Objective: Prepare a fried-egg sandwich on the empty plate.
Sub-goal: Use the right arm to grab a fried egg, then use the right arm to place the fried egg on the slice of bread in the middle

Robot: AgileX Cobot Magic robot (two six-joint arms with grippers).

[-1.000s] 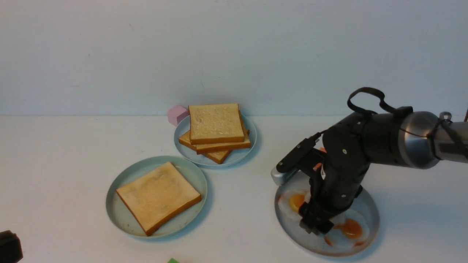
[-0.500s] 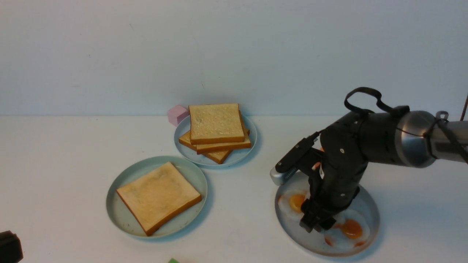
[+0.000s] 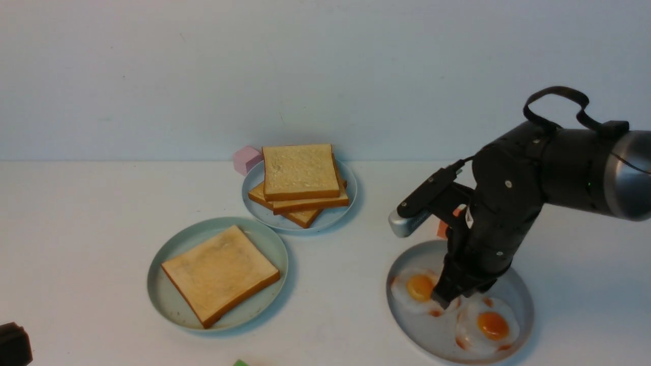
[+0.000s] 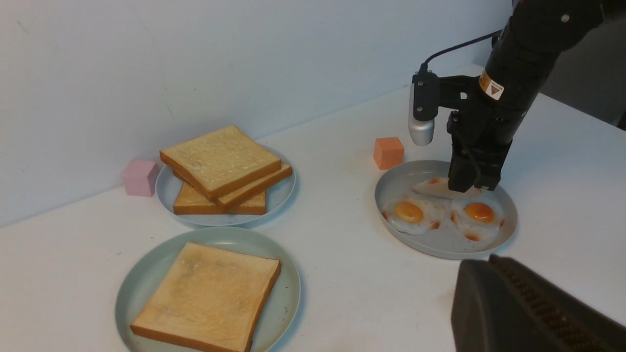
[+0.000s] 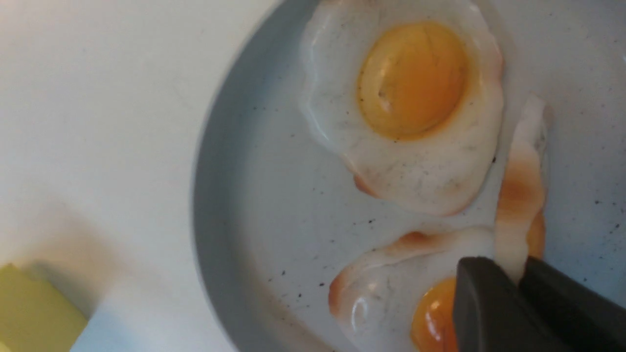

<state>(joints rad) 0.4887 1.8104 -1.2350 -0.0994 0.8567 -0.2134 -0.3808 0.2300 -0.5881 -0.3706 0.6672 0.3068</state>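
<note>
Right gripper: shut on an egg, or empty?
Shut on a fried egg: the fingers of the right gripper pinch its browned rim, the egg turned edge-on to the wrist camera.

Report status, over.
Right gripper shut on fried egg, over grey plate. Left gripper: shut. Mint plate holds one toast. No obstacle between plates.

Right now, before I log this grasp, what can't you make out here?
Held fried egg: only its edge shows between the right gripper's fingers, right wrist view; front view, the right arm hides it.
Left gripper: cut off by the frame edge, front and left wrist views; shut.
Orange cube: front view, mostly behind the right arm.
</note>
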